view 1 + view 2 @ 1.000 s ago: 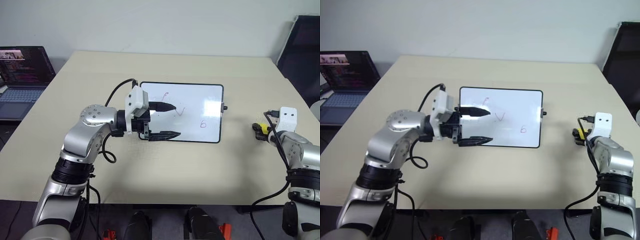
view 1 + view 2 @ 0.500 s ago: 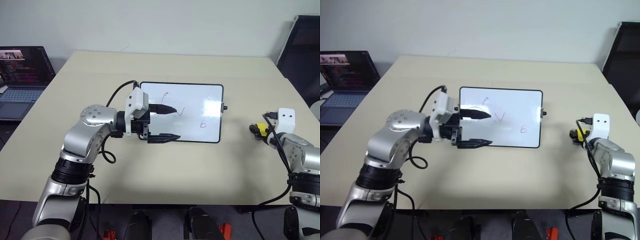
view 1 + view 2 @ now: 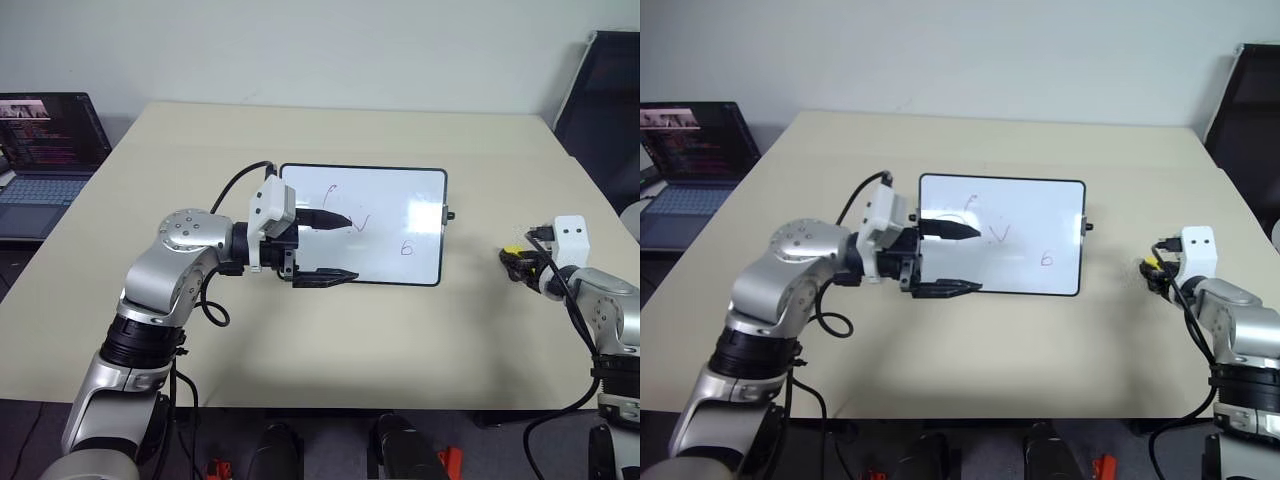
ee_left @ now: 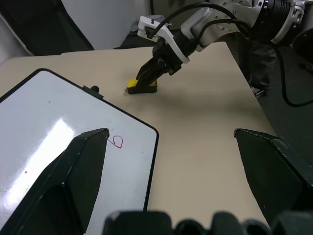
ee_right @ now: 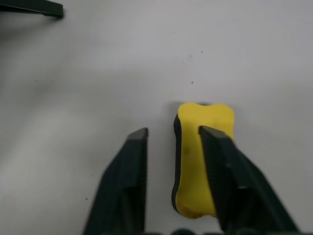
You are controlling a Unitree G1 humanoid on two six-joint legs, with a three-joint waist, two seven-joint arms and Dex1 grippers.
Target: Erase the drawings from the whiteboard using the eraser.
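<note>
Right gripper (image 5: 173,132) at eraser (image 5: 188,166): my fingers drawn close, one lying over block, not astride. Pickup step, grip doubtful. Next: reopen, straddle, clamp, carry to whiteboard (image 3: 390,195) drawings (image 3: 405,248).

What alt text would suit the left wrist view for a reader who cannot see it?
The shut right claw reaches down to a yellow eraser on a beige table. Nearby lies a whiteboard with a red "6" near its corner. The left claw's two dark fingers stand wide apart in front.
</note>
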